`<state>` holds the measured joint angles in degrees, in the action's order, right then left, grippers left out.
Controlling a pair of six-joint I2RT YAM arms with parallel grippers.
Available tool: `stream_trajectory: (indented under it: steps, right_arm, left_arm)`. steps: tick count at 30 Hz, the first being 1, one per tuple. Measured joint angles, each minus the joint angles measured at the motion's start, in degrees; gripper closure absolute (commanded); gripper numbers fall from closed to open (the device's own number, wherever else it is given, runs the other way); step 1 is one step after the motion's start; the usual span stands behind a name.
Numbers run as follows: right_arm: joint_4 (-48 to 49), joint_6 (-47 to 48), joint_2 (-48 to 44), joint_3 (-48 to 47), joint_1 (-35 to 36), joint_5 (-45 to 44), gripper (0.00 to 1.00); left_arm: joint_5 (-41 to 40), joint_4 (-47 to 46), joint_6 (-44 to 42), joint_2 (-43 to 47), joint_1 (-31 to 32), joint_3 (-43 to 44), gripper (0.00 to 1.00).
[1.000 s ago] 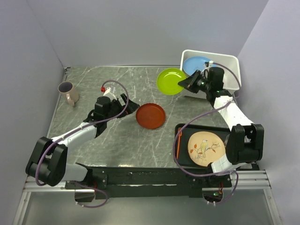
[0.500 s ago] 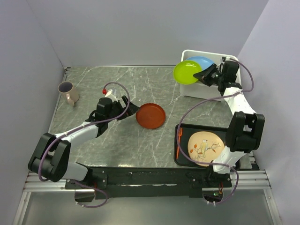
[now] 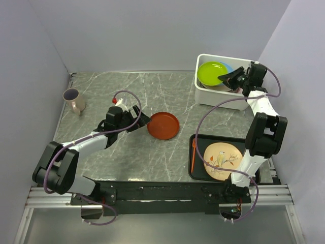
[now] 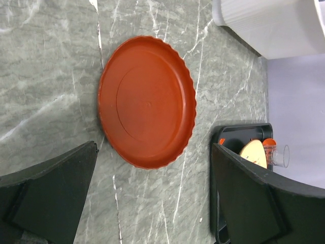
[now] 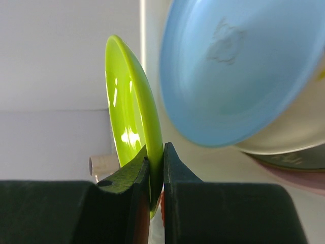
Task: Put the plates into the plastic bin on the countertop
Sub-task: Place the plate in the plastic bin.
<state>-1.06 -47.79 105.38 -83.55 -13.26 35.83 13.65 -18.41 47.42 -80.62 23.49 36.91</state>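
My right gripper (image 3: 227,78) (image 5: 156,168) is shut on the rim of the yellow-green plate (image 3: 212,72) (image 5: 133,127), holding it over the white plastic bin (image 3: 212,97) at the back right. A blue plate (image 3: 229,68) (image 5: 238,66) lies in the bin just beyond it, on top of other plates. The red-orange plate (image 3: 163,125) (image 4: 146,100) rests flat on the marble countertop (image 3: 111,157). My left gripper (image 3: 140,120) (image 4: 152,195) stands open just left of that plate, with nothing between its fingers.
A black tray (image 3: 198,173) at the front right carries a cream plate with a bird pattern (image 3: 221,161) and an orange utensil (image 3: 193,154). A beige mug (image 3: 74,99) stands at the far left of the countertop. The bin's wall (image 4: 269,25) shows beyond the red-orange plate.
My right gripper has carried the yellow-green plate to the right, from beside the bin to over its inside. The left gripper has edged slightly closer to the red-orange plate.
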Motion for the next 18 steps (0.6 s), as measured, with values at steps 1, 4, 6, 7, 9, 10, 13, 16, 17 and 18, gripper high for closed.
stream_trajectory:
  steps: [1, 4, 6, 7, 9, 10, 13, 16, 17, 18]
  right_arm:
    - [0.09, -0.26, 0.59, 0.0, -0.39, -0.09, 0.97]
    - [-0.15, -0.81, 1.57, -0.13, -1.11, -0.46, 0.97]
    - [-0.26, -1.16, 2.29, -0.87, -1.68, -0.72, 0.97]
    - [-0.26, -1.29, 2.6, -1.31, -1.84, -0.79, 0.96]
    - [-0.39, -1.49, 3.63, -3.04, -2.05, -1.09, 0.96]
    - [-0.59, -1.49, 4.22, -4.09, -2.12, -1.31, 0.95]
    - [-1.92, -1.42, 5.7, -7.1, -2.14, -2.4, 0.93]
    - [-3.43, -0.98, 6.62, -9.11, -2.14, -3.63, 0.88]
    - [-3.78, -0.79, 6.99, -9.51, -2.16, -3.93, 0.86]
    - [-4.2, -0.57, 7.26, -9.84, -2.16, -4.31, 0.83]
  left_arm:
    - [0.0, 0.17, 0.0, 0.0, 0.0, 0.0, 0.01]
    - [0.0, 0.55, 0.0, 0.0, 0.0, 0.0, 0.01]
    - [0.0, 0.57, 0.02, 0.0, 0.0, 0.02, 0.01]
    - [0.0, 0.63, 0.02, 0.0, 0.0, 0.0, 0.01]
    - [0.0, 0.76, 0.02, 0.0, 0.0, 0.0, 0.01]
    - [0.0, 0.81, 0.02, 0.0, 0.0, 0.0, 0.01]
    - [0.07, 0.94, 0.02, 0.0, 0.0, 0.0, 0.01]
    - [0.26, 1.01, 0.02, 0.0, 0.02, -0.15, 0.01]
    - [0.35, 1.14, 0.02, 0.0, 0.02, -0.2, 0.01]
    - [0.35, 1.36, 0.02, 0.0, 0.09, -0.22, 0.01]
